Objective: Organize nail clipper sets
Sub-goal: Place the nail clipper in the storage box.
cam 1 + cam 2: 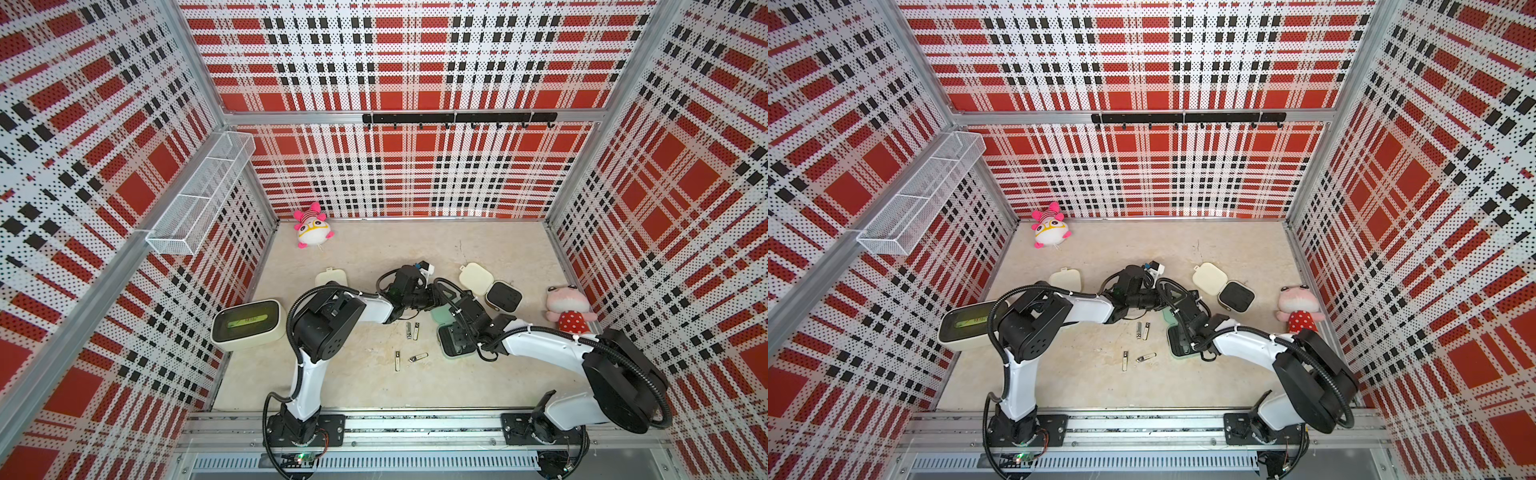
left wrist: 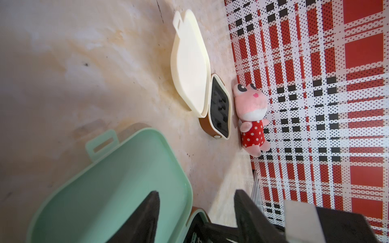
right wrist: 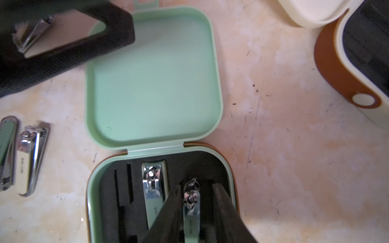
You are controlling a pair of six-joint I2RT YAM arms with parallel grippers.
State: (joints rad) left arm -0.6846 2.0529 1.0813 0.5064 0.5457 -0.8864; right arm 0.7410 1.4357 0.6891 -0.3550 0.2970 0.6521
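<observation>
The mint green case (image 3: pixel 153 84) lies open near the table's middle, lid flat and black tray (image 3: pixel 122 189) up. One silver clipper (image 3: pixel 154 189) sits in a tray slot. A second clipper (image 3: pixel 191 202) lies in the adjoining slot between the fingers of my right gripper (image 3: pixel 197 186), which stand slightly apart with a gap on one side. My left gripper (image 2: pixel 196 191) is open over the lid's edge (image 2: pixel 185 189), one finger above the lid. Several loose clippers (image 1: pixel 408 330) lie on the table. A cream case (image 1: pixel 476 280) lies open at the right. Another cream case (image 1: pixel 331 277) is open.
A larger cream box with a green-tinted top (image 1: pixel 248 324) stands at the left wall. Plush toys sit at the back left (image 1: pixel 311 226) and at the right wall (image 1: pixel 569 309). A wire basket (image 1: pixel 199 195) hangs on the left wall, and a hook rail (image 1: pixel 457 118) on the back.
</observation>
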